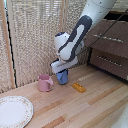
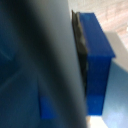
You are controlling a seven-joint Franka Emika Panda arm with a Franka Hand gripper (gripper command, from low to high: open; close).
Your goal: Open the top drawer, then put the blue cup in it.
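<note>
On the wooden surface (image 1: 100, 102), from the exterior view's left: white plate (image 1: 14, 111), pink mug (image 1: 45, 83), then the blue cup (image 1: 62, 76) with the tool (image 1: 62, 71) down over it, apparently clenched on its rim; wrist view blurred but bears this out. Orange block (image 1: 78, 87) next. Top drawer (image 1: 111, 38) at far right, open.

On the table (image 1: 95, 102), the cup (image 1: 62, 77) stands under the gripper (image 1: 62, 71), with the mug (image 1: 45, 83) just beside it toward the exterior view's left and a small block (image 1: 78, 87) near it on the right. A plate (image 1: 14, 111) lies well apart at the near left. The dresser (image 1: 111, 45) stands at the far right, its top drawer (image 1: 111, 36) above the lower one (image 1: 110, 61).
</note>
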